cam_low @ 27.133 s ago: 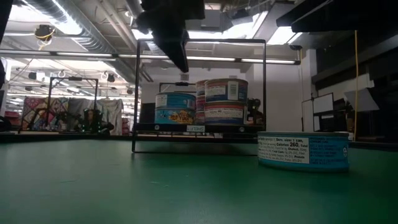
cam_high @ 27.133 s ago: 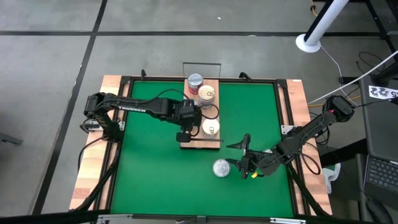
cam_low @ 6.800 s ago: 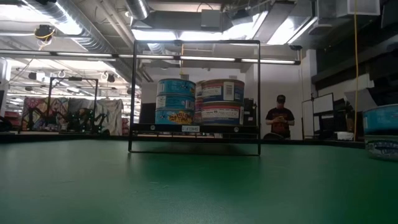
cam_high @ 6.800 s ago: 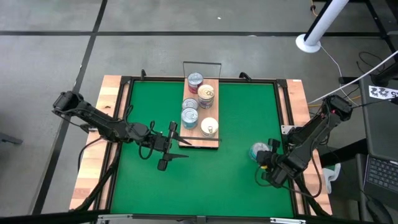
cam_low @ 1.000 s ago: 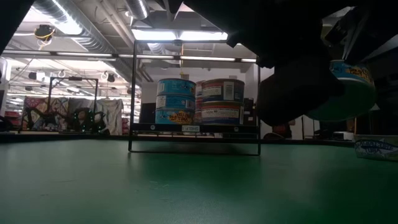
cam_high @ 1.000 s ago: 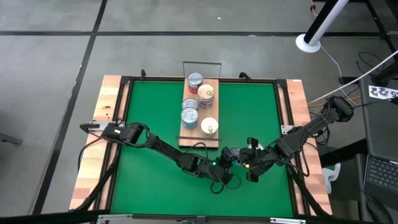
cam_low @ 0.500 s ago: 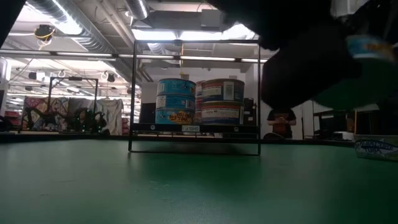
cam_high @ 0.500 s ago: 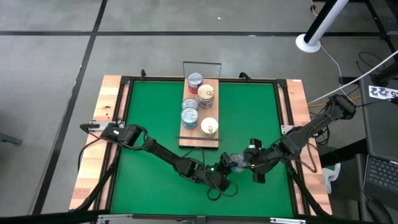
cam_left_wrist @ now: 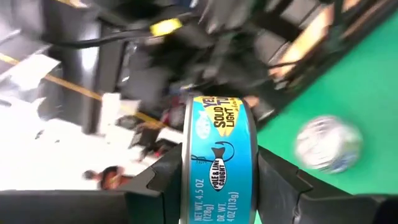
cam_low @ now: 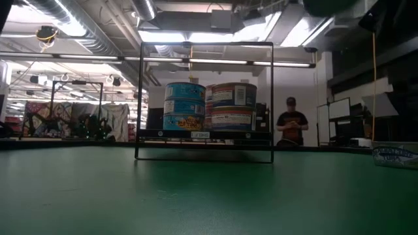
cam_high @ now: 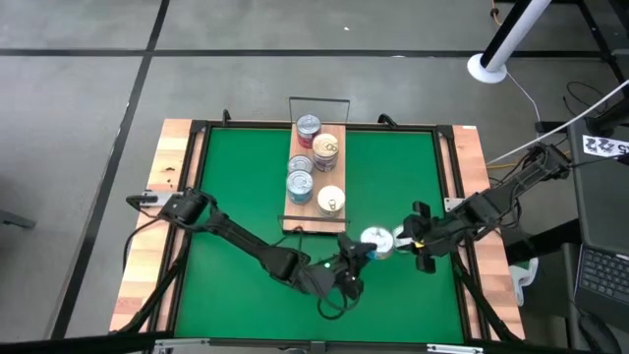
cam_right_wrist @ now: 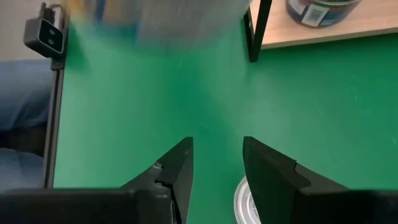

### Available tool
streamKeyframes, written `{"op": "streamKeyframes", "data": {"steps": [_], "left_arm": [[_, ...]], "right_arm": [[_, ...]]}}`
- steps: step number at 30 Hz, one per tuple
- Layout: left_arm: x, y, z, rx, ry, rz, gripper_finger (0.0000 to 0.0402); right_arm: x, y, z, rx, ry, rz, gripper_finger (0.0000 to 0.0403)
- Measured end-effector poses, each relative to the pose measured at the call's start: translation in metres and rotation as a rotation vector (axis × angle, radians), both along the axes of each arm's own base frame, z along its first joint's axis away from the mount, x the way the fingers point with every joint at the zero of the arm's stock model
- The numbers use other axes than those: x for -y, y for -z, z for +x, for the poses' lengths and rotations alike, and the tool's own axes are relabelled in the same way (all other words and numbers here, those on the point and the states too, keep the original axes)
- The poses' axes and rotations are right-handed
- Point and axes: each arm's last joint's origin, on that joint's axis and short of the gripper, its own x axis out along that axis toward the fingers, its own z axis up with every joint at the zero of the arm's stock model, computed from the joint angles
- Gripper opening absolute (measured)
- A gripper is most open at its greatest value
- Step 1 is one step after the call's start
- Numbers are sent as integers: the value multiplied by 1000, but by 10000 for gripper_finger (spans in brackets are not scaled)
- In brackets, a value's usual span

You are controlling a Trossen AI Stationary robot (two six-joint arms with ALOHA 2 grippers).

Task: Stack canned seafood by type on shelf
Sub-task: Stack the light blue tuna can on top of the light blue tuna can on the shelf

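My left gripper (cam_high: 364,246) reaches across the green mat and is shut on a blue-labelled tin (cam_left_wrist: 217,143), held in the air near the shelf's near end. The tin's silver top (cam_high: 376,239) faces up. The shelf (cam_high: 307,212) is a light wood board with wire rails. It carries several tins, which the low view shows as two stacks (cam_low: 210,106). My right gripper (cam_high: 415,239) hangs open just right of the held tin, with nothing between its fingers (cam_right_wrist: 180,165). Another tin (cam_right_wrist: 247,200) stands on the mat below it. My left gripper pinches the blue-labelled tin between its two fingers (cam_left_wrist: 163,183), one on each flat end, so the label wall (cam_left_wrist: 221,162) faces the wrist camera. The fingers lie about level, reaching from the table's left. The tin is lifted clear of the mat, top side up.
The loose tin on the mat also shows at the right edge of the low view (cam_low: 395,155). The shelf's near wire rail (cam_low: 204,98) stands between the mat's near part and the stacks. A person (cam_low: 292,127) stands in the room behind. The mat (cam_high: 246,197) left of the shelf is bare.
My left gripper has risen with the blue-labelled tin and carried it toward the shelf's near end. My right gripper, which was at the tin a second ago, has drawn back toward the table's right edge and now stands apart from it.
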Motion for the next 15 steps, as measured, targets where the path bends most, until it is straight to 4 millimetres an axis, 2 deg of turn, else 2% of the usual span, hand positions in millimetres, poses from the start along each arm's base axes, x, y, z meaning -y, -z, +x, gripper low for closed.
{"op": "streamKeyframes", "data": {"steps": [6, 9, 12, 15], "left_arm": [[-14, -56, -23, 27, -173, 78, 146], [-25, -81, -39, -23, -269, 128, 145], [-38, -94, -57, -104, -333, 161, 149], [-57, -106, -82, -158, -368, 120, 148]], "right_arm": [[1, -1, -1, 4, 1, 0, 140], [1, -1, -1, 4, 1, 0, 140], [1, -1, -1, 4, 1, 0, 140], [1, -1, -1, 3, 1, -1, 140]]}}
